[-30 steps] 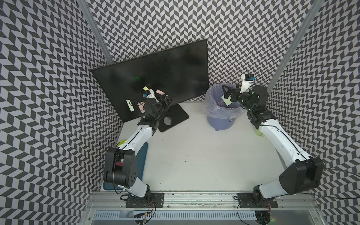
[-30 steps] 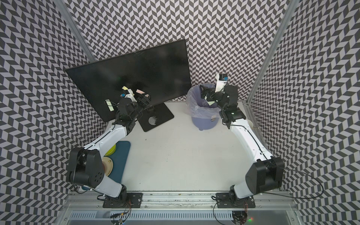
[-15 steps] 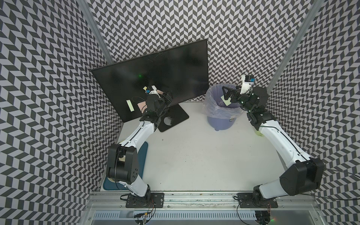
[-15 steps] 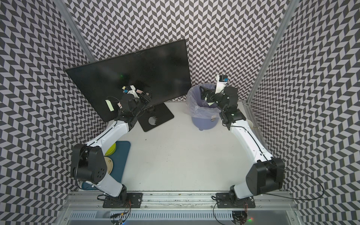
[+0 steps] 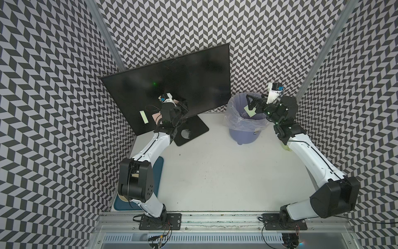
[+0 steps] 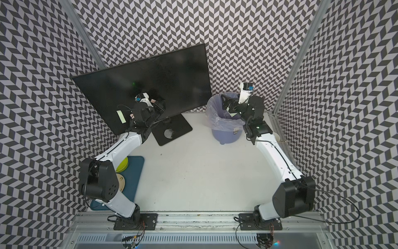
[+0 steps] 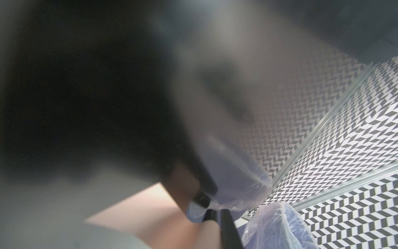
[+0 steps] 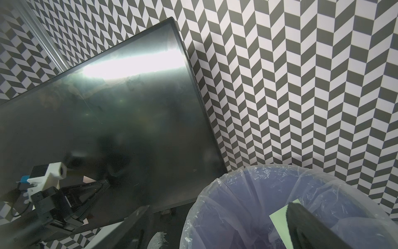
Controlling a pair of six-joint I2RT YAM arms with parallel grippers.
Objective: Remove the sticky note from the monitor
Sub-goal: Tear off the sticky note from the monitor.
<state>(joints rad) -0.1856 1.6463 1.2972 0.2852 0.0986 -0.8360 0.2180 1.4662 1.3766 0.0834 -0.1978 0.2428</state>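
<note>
Pale green, a sticky note (image 5: 143, 116) is seen at 8 o'clock on the monitor (image 5: 193, 75), itself at 11 o'clock on the table (image 5: 215, 172). The left gripper (image 5: 182, 104) is closed against a pink note (image 5: 175, 101); a hold cannot be told. At 1 o'clock the right gripper (image 5: 252, 105) is spread wide over the bin (image 5: 243, 132).

Left gripper (image 5: 182, 103): the jaws stood apart one second prior and are now pressed together. The wrist has advanced toward the monitor (image 5: 189, 75), and the bin now lies ahead of the fingertips. An edge of the pink sticky note (image 7: 133, 207) now sits pinched between the fingers. The forearm has swung slightly inward behind them.
</note>
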